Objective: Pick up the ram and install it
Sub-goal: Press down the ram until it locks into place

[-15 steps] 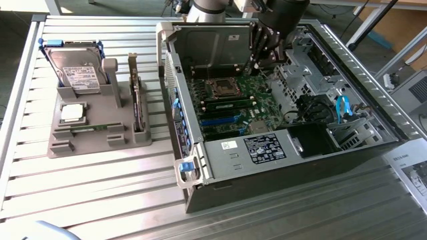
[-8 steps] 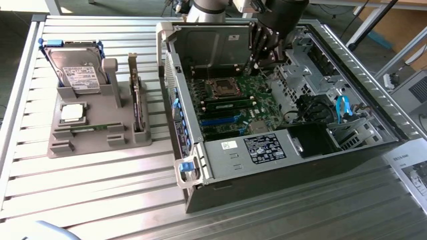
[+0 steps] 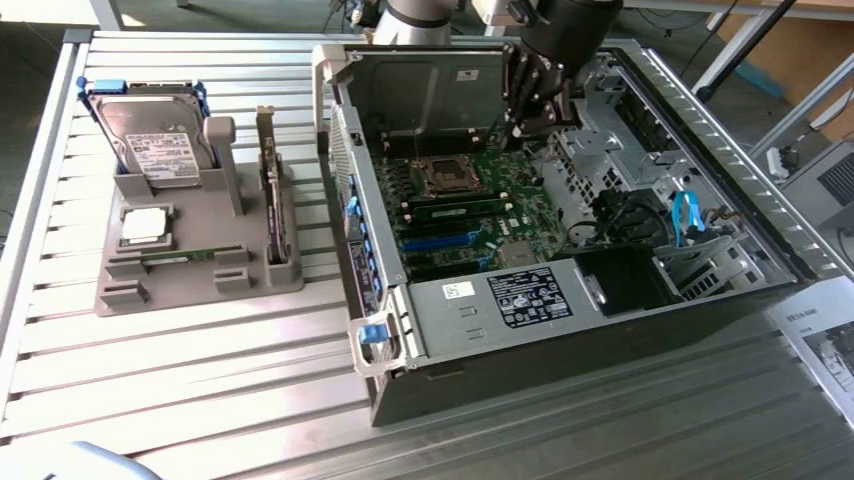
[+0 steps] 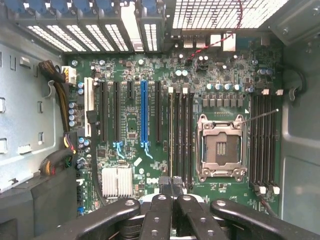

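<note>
The ram (image 3: pixel 176 256), a thin green stick, lies low in the slot behind the empty front one of the grey holder (image 3: pixel 127 295) at the exterior view's left. My gripper (image 3: pixel 534 125) hangs inside the open computer case (image 3: pixel 561 360), above the motherboard (image 3: pixel 467 190) and far from the holder. In the wrist view its dark fingers (image 4: pixel 159 210) are pressed together, and the gripper (image 4: pixel 172 186) is shut with nothing visible between them. It hovers over the end of the long memory slots (image 4: pixel 182 135) beside the open processor socket (image 4: pixel 221 147). A similar thin green stick (image 3: pixel 457 210) stands in a slot on the board.
The holder also carries an upright hard drive (image 3: pixel 154 140), a square silver processor chip (image 3: pixel 144 225) and a tall dark expansion card (image 3: pixel 274 200). A raised drive cage (image 3: pixel 427 95), cables (image 3: pixel 687 215) and a power supply (image 3: pixel 527 295) crowd the case. Paper (image 3: pixel 827 345) lies at the right.
</note>
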### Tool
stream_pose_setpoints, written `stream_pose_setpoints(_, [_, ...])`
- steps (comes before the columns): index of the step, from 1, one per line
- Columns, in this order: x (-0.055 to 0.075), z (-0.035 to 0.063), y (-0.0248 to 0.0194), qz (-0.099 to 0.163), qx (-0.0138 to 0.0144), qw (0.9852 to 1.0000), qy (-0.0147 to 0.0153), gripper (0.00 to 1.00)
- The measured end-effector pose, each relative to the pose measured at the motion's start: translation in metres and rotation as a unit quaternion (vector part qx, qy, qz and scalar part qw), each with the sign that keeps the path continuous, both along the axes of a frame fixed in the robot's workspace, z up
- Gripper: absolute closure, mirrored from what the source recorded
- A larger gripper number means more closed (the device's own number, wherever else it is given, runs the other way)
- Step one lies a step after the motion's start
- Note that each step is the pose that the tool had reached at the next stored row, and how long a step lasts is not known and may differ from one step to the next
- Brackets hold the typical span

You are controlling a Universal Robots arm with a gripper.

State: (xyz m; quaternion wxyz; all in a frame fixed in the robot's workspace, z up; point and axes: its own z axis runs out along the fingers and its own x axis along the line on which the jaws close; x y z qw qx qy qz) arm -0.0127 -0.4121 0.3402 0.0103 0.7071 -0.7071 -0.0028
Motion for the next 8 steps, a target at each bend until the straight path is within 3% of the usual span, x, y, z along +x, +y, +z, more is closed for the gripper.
stream_pose_setpoints(8, [0.015,0.0000,0.0001,0.000,0.0000,1.0000,0.0000,0.90])
